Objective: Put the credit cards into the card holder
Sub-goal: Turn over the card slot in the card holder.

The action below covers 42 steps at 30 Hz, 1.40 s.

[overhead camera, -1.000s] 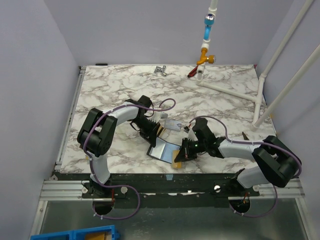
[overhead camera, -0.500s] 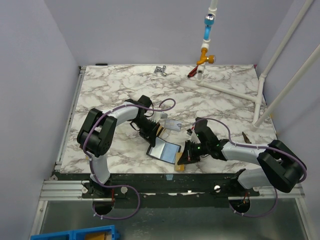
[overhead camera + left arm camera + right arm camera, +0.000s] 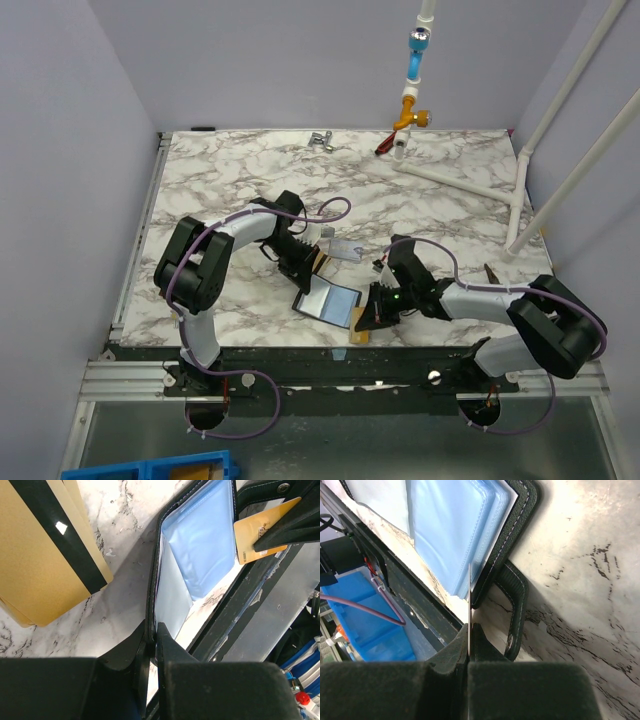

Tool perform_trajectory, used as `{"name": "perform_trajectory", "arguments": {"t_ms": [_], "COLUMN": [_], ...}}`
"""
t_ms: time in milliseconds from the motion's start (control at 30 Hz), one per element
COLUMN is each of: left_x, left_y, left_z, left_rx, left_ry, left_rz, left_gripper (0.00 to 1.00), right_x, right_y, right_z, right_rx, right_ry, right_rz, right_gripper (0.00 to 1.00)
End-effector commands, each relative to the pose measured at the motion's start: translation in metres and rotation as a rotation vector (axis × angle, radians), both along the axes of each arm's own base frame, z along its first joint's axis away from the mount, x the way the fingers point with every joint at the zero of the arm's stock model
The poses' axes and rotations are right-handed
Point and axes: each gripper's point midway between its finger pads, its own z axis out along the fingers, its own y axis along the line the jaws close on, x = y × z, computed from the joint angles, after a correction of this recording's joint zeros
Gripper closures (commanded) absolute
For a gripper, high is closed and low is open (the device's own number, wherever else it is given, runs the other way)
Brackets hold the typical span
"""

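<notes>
The black card holder lies open near the table's front edge, its bluish sleeves facing up. My left gripper is shut on the holder's near rim. A gold-tan credit card with a dark stripe lies beside it on the marble. My right gripper is shut on a gold credit card, seen edge-on in the right wrist view. That card's edge stands at the holder's rim, next to the clasp tab. A pale credit card lies further back.
The table's front edge and a black rail run just past the holder. A metal clip and a white pipe frame stand at the back. A blue bin sits below the table.
My right gripper has shifted slightly toward the front edge with the gold card. The left gripper keeps its hold on the holder.
</notes>
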Motion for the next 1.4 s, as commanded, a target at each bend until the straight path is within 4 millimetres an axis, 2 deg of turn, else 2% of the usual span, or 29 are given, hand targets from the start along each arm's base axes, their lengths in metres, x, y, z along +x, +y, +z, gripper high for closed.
{"name": "perform_trajectory", "arguments": {"t_ms": [0,300,833,1367], "left_x": [0.007,0.006,0.008,0.01], "left_y": [0.001,0.001,0.0,-0.001], "left_z": [0.01,0.01,0.014,0.017], "left_rx": [-0.012,-0.011,-0.017,-0.022], "left_ry": [-0.047,-0.044,-0.053,-0.06], "left_rz": [-0.011,-0.015,-0.018,-0.019], "left_gripper": [0.91,0.92,0.92,0.92], "right_x": [0.004,0.002,0.008,0.005], "right_y": [0.004,0.007,0.023,0.023], "right_z": [0.005,0.008,0.027,0.03], "right_rx": [0.022,0.041,0.092,0.085], "right_ry": [-0.019,-0.031,-0.041,-0.022], "right_rz": [0.016,0.066,0.16,0.174], "right_gripper": [0.99,0.99,0.99,0.99]}}
